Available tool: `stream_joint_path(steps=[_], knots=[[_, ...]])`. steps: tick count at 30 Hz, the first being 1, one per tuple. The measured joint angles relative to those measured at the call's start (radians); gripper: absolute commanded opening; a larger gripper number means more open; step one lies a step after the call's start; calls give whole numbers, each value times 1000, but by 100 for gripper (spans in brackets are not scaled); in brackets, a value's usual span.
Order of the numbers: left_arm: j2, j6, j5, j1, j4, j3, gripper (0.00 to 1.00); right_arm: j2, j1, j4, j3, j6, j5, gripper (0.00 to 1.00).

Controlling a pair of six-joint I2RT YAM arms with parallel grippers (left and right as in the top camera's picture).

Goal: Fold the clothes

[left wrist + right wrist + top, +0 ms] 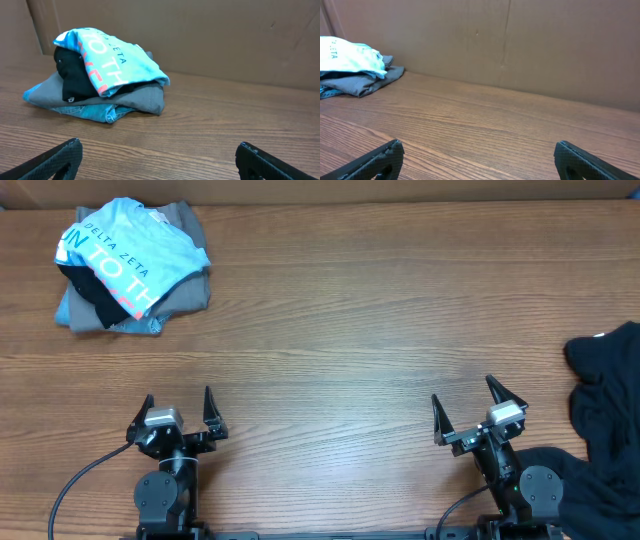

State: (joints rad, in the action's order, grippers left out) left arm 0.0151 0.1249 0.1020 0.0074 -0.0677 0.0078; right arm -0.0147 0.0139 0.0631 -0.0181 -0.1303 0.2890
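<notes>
The left gripper [178, 400] and right gripper [463, 394] rest at the table's [330, 340] near edge, jaws spread wide, holding nothing. The black clothes [608, 405] lie crumpled at the right edge, near the right gripper. A light blue shirt [130, 245] tops a pile far left.

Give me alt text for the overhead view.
A crumpled black garment lies on the table, far right, near the open right tool. The open left tool holds nothing; a clothes pile topped by a light blue DELTA ZETA shirt sits far left.
</notes>
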Motion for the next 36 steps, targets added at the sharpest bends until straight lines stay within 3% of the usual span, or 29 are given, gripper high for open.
stream_joint_path(steps=[36], knots=[[0,0,-1,0,0,0,100,0,0,0,0,-1,0,100]])
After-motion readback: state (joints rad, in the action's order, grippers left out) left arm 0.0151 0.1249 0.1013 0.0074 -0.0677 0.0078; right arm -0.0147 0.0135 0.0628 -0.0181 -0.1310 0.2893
